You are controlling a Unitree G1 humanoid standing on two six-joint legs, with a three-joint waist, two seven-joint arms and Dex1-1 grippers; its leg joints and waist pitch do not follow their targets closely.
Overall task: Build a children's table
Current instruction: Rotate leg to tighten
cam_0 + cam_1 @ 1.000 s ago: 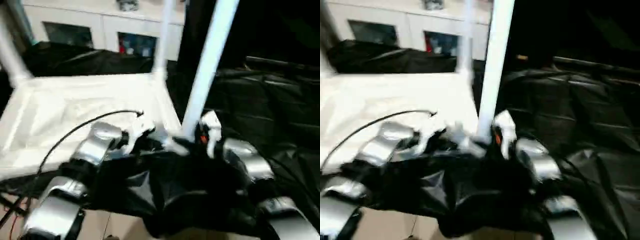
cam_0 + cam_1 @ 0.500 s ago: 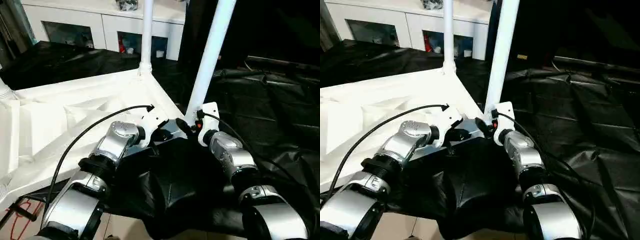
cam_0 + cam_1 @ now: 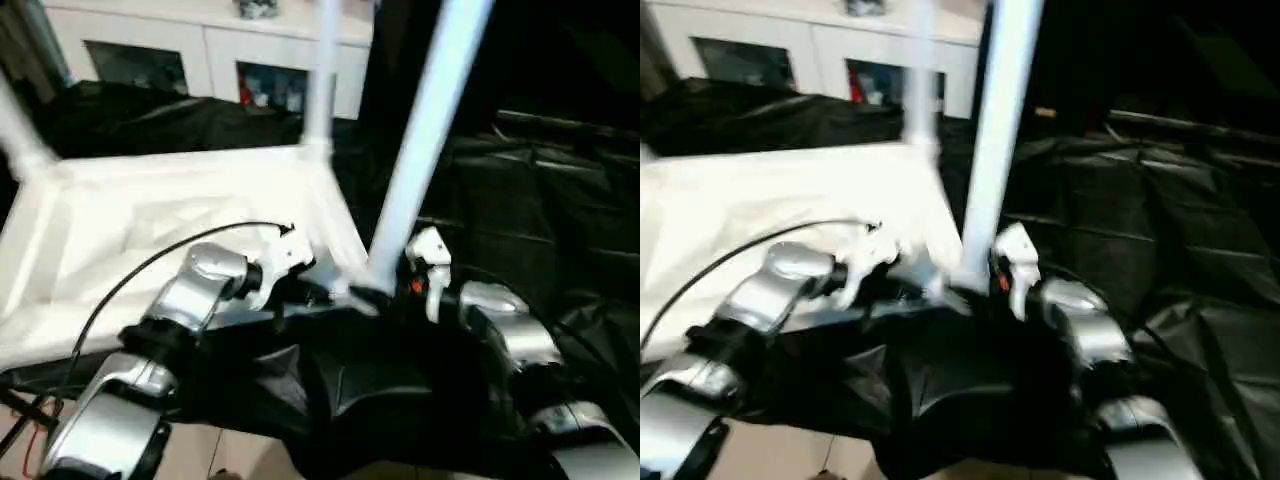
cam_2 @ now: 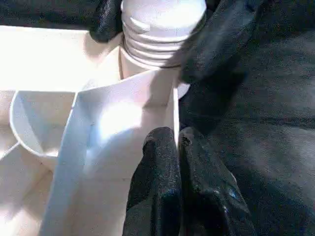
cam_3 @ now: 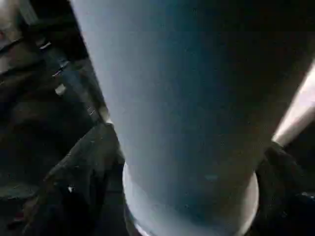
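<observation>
Three upright legs [image 3: 425,140] on inverted tabletop [image 3: 150,230]

No readable text, label, brand, number or sign on anything here.

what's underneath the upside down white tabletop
The tabletop lies ribs-up on a black-draped work table. Black cloth shows around its edges; what is directly beneath the tabletop is covered.
</observation>
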